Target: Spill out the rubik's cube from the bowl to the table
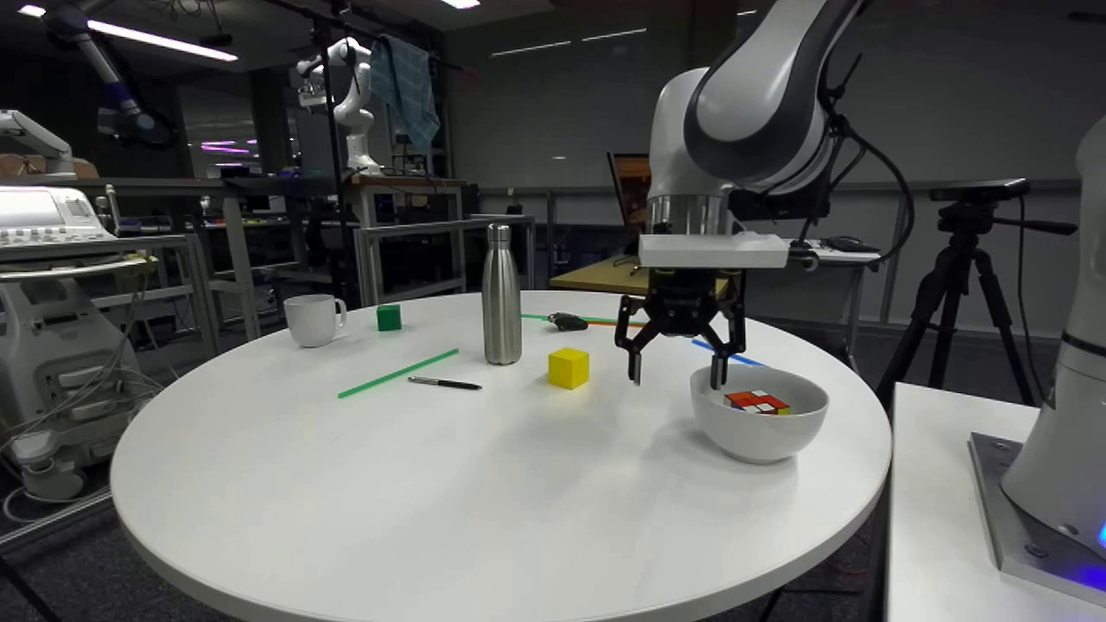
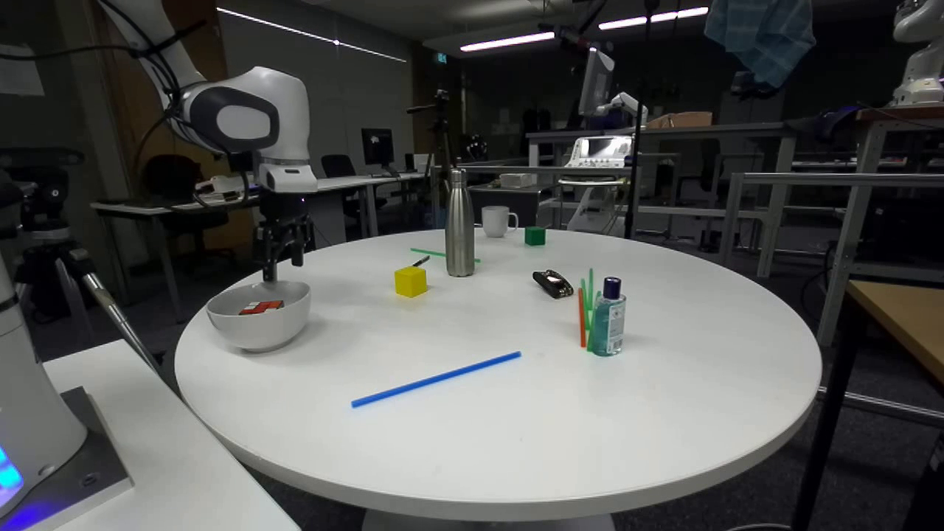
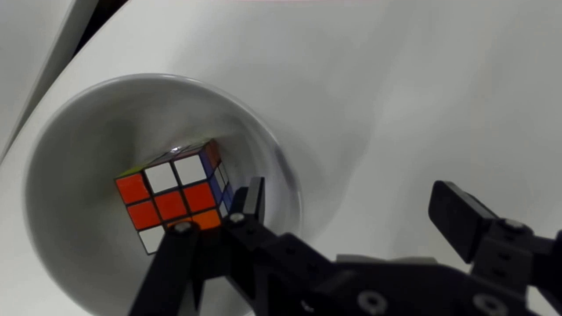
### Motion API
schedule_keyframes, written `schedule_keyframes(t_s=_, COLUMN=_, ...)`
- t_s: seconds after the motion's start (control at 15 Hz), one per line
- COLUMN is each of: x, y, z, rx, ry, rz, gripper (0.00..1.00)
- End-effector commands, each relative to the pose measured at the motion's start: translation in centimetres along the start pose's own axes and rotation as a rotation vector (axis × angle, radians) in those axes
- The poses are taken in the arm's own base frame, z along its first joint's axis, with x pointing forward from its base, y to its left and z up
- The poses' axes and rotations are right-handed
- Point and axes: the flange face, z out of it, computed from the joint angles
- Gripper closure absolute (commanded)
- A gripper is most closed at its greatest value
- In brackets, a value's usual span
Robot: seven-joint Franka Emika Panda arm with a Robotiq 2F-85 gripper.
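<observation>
The white bowl (image 1: 760, 439) stands upright near the edge of the white table (image 1: 415, 484), on the robot's side; it also shows in an exterior view (image 2: 259, 332). The rubik's cube (image 1: 757, 402) lies inside the bowl, its red and white face up in the wrist view (image 3: 170, 204). My gripper (image 1: 677, 373) is open and points down at the bowl's rim. In the wrist view the gripper (image 3: 351, 206) has one finger over the bowl's inside beside the cube, the other outside over the table. Nothing is between the fingers except perhaps the rim; whether they touch it I cannot tell.
A yellow block (image 1: 568, 369) and a steel bottle (image 1: 501, 298) stand mid-table. A white cup (image 1: 313, 321) and green block (image 1: 389, 317) stand farther off. A pen (image 1: 445, 383), a blue straw (image 2: 435, 380) and a sanitizer bottle (image 2: 608, 322) are also on the table.
</observation>
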Motion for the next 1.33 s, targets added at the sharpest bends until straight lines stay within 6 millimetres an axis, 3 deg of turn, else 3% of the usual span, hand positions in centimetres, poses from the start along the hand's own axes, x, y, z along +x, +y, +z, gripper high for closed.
schedule_keyframes(t_s=0.0, x=-0.4, y=0.7, z=1.5, rx=-0.002, ry=0.008, rz=-0.043, gripper=0.0)
schedule_keyframes(t_s=0.2, x=-0.6, y=0.8, z=2.3, rx=-0.015, ry=0.004, rz=-0.068, gripper=0.0)
schedule_keyframes(t_s=0.27, x=-0.7, y=0.8, z=2.4, rx=-0.015, ry=0.0, rz=-0.073, gripper=0.05)
schedule_keyframes(t_s=0.33, x=-0.7, y=0.8, z=2.5, rx=-0.021, ry=0.001, rz=-0.076, gripper=0.28)
schedule_keyframes(t_s=0.47, x=-0.8, y=0.8, z=2.7, rx=-0.027, ry=-0.011, rz=-0.084, gripper=0.3)
schedule_keyframes(t_s=1.07, x=-0.7, y=0.6, z=3.3, rx=-0.037, ry=-0.03, rz=-0.103, gripper=0.99)
schedule_keyframes(t_s=1.27, x=-0.6, y=0.5, z=3.3, rx=-0.04, ry=-0.034, rz=-0.103, gripper=0.97)
